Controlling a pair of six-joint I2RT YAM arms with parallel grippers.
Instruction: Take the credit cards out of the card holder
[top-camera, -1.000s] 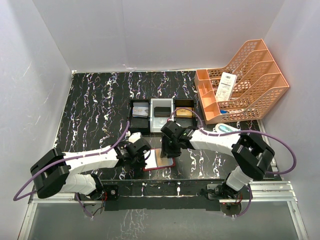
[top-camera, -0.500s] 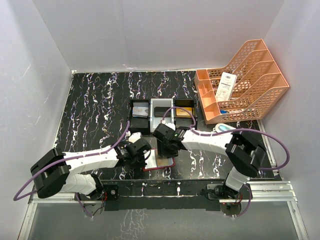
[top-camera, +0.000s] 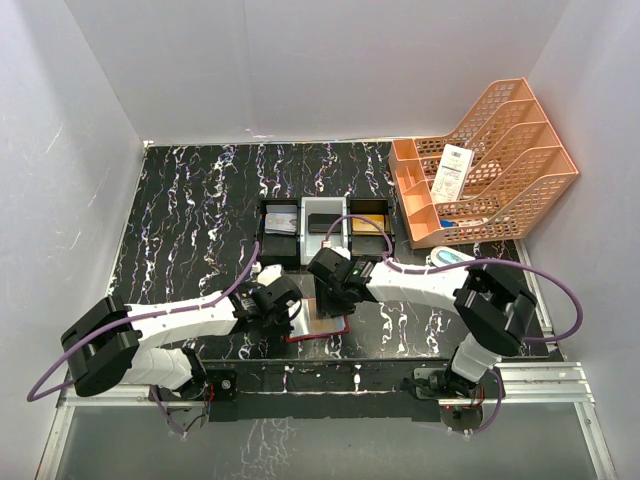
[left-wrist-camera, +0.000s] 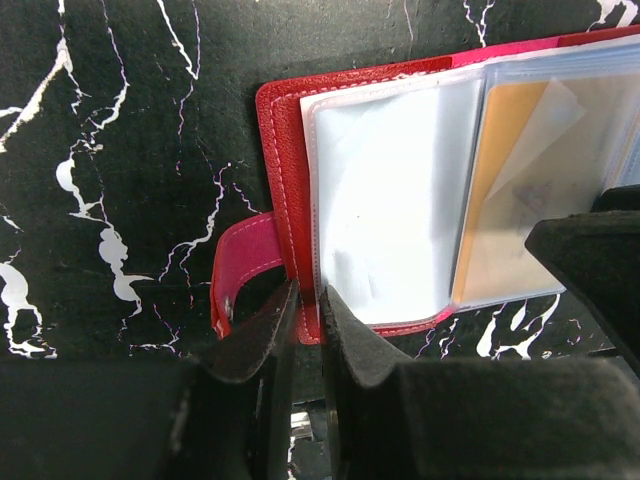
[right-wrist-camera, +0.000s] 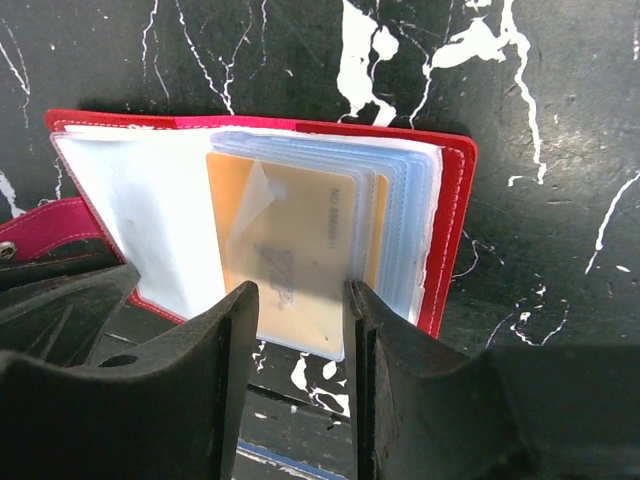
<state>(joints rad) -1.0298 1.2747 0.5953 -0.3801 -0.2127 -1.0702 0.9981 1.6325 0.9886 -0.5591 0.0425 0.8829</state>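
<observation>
two grippers meet at the card holder (top-camera: 322, 322) (left-wrist-camera: 288, 150) (right-wrist-camera: 455, 240), which lies open on the black marbled table (top-camera: 180, 220) near its front edge, between them. the left gripper (top-camera: 290, 315) (left-wrist-camera: 305, 305) has its fingers almost together, pinching the red corner of the holder just beside the snap tab (left-wrist-camera: 240, 262). the right gripper (top-camera: 333, 296) (right-wrist-camera: 300, 305) hangs over the clear sleeves (right-wrist-camera: 150, 215) (left-wrist-camera: 390, 200) with its fingers a little apart. the lower edge of the orange-gold credit card (right-wrist-camera: 300, 235) (left-wrist-camera: 500, 190), inside its sleeve, shows in the gap; if they touch it, i cannot tell.

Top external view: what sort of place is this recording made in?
Probably a lab robot cell staged as a desk: plain white walls box in a black marbled table, with an orange file rack and a small tray as props.
</observation>
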